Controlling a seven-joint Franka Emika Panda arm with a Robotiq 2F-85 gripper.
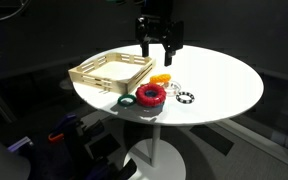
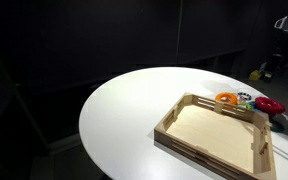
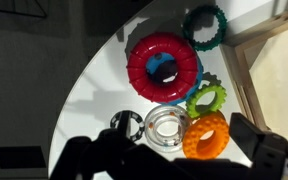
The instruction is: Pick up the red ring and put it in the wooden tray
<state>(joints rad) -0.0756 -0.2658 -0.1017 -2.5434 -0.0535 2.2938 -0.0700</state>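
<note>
The red ring (image 1: 142, 97) lies near the front edge of the round white table, right of the wooden tray (image 1: 94, 72). In the wrist view the red ring (image 3: 137, 66) is thick, with something blue showing through its hole. It also shows in an exterior view (image 2: 270, 104) beyond the tray (image 2: 184, 135). My gripper (image 1: 159, 54) is open and empty. It hangs above the table behind the rings, roughly over the orange ring (image 1: 161, 79). In the wrist view its dark fingers (image 3: 184, 160) frame the orange ring (image 3: 206, 136) and a clear ring (image 3: 168, 126).
A dark green ring (image 3: 205, 27) lies beyond the red ring, also seen in an exterior view (image 1: 126, 101). A light green toothed ring (image 3: 207, 98) and a black ring (image 3: 124, 122) lie near the orange ring. The tray's corner (image 3: 246, 62) is at the right. The table edge (image 3: 79, 85) is close.
</note>
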